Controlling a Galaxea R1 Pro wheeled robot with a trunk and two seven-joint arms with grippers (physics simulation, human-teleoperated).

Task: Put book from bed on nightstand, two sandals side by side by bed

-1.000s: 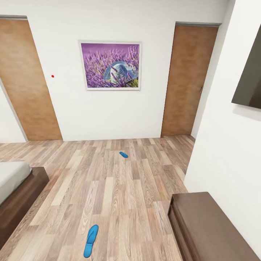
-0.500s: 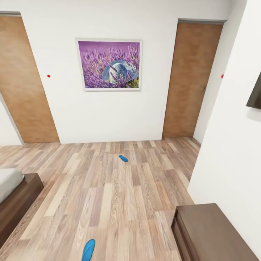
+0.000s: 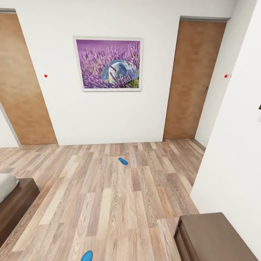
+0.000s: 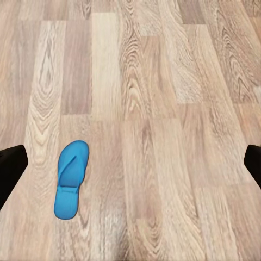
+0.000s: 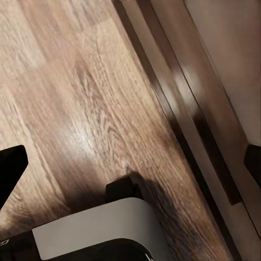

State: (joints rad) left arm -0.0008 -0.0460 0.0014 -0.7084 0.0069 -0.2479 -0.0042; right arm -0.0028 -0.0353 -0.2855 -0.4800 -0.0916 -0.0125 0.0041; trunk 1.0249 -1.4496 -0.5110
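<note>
Left pincer [image 4: 130, 163] spread above floor, blue sandal [image 4: 69, 179] beneath, left of centre

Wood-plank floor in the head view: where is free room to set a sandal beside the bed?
Bare planks run from the dark brown bed frame to the brown low dresser, between the far blue sandal and the near blue sandal. Nothing crowds the bedside floor.
</note>
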